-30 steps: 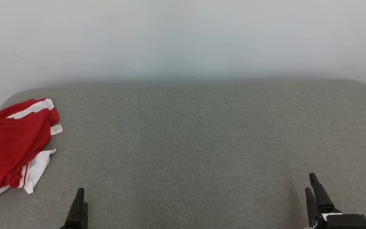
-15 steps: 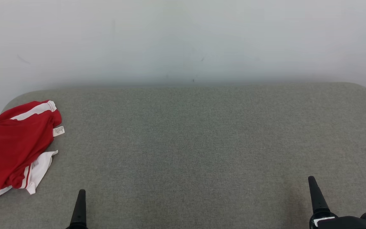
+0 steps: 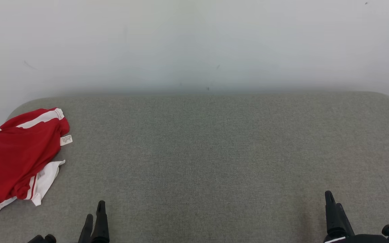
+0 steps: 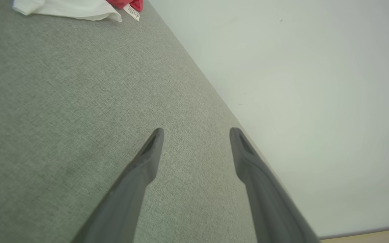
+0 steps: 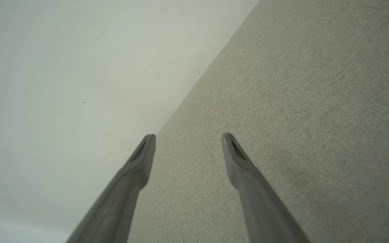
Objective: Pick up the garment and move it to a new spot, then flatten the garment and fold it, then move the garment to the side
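Red-and-white garment point(image 3: 14, 158) lies crumpled at the grey surface's point(image 3: 214, 152) left edge, well left of the left gripper point(image 3: 95, 209), whose jaws, like the right gripper's point(image 3: 333, 199), stand apart, empty, over bare fabric.

The head camera has moved a little. The wall point(image 3: 194, 40), the grey fabric surface point(image 3: 214, 152) and the red and white shirt point(image 3: 15, 155) all sit a bit lower and more to the right in the head view. The left gripper point(image 3: 95, 208) has slid to the right, and its two fingers now show side by side, not as one. The right gripper point(image 3: 333, 198) sits lower in the picture than before.
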`<state>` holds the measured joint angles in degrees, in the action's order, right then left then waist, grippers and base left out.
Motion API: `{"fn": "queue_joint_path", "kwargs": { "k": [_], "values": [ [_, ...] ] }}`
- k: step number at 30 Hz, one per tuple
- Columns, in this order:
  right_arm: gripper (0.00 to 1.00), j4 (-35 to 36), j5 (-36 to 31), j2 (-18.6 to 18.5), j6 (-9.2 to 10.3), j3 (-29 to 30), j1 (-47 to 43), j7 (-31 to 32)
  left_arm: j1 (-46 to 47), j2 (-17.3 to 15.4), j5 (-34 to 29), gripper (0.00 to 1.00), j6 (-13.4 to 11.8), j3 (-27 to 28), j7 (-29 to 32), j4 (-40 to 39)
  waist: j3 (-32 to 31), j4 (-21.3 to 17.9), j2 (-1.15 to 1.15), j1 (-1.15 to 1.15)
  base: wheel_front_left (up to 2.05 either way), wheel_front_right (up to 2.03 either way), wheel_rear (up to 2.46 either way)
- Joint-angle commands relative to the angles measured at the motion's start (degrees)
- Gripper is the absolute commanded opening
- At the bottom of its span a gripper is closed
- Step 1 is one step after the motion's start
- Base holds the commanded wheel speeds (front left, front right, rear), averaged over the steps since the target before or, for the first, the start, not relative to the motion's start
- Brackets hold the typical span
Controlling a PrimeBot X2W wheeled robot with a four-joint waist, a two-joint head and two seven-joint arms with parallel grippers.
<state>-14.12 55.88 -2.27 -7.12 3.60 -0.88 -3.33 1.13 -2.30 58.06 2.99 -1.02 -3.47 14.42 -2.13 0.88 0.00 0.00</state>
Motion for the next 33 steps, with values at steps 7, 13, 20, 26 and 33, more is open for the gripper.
{"fn": "queue_joint_path", "kwargs": {
  "k": [7,13,20,26,33],
  "values": [
    [1.0,1.39,-10.13,-0.5,-0.26,0.05,-0.67,-1.95,-0.25,-0.56,-11.56,1.0,-0.71,-1.91,-1.85,-0.83,-0.36,0.18,0.0,0.0,0.0,0.0,0.0],
    [1.0,1.36,-15.08,-0.53,-0.28,-0.17,-1.03,-2.86,-0.38,-1.07,-16.99,1.0,-1.06,-2.56,-2.78,-1.5,-0.51,0.24,0.0,0.0,0.0,0.0,0.0],
    [1.0,1.16,-20.94,-0.56,-0.32,-0.67,-1.38,-4.05,-0.83,-1.86,-23.06,1.0,-1.38,-3.09,-3.9,-2.19,-0.77,0.48,0.0,0.0,0.0,0.0,0.0],
    [1.0,1.22,-25.76,-0.59,-0.34,-0.93,-1.75,-4.65,-1.45,-2.31,-27.25,1.0,-1.54,-3.57,-4.87,-2.5,-0.98,0.73,0.0,0.0,0.0,0.0,0.0],
    [1.0,1.52,-30.53,-0.61,-0.36,-0.73,-2.43,-5.24,-1.99,-2.79,-31.98,1.0,-1.9,-4.39,-5.86,-1.97,-1.36,0.99,0.0,0.0,0.0,0.0,0.0]
  ]
}}
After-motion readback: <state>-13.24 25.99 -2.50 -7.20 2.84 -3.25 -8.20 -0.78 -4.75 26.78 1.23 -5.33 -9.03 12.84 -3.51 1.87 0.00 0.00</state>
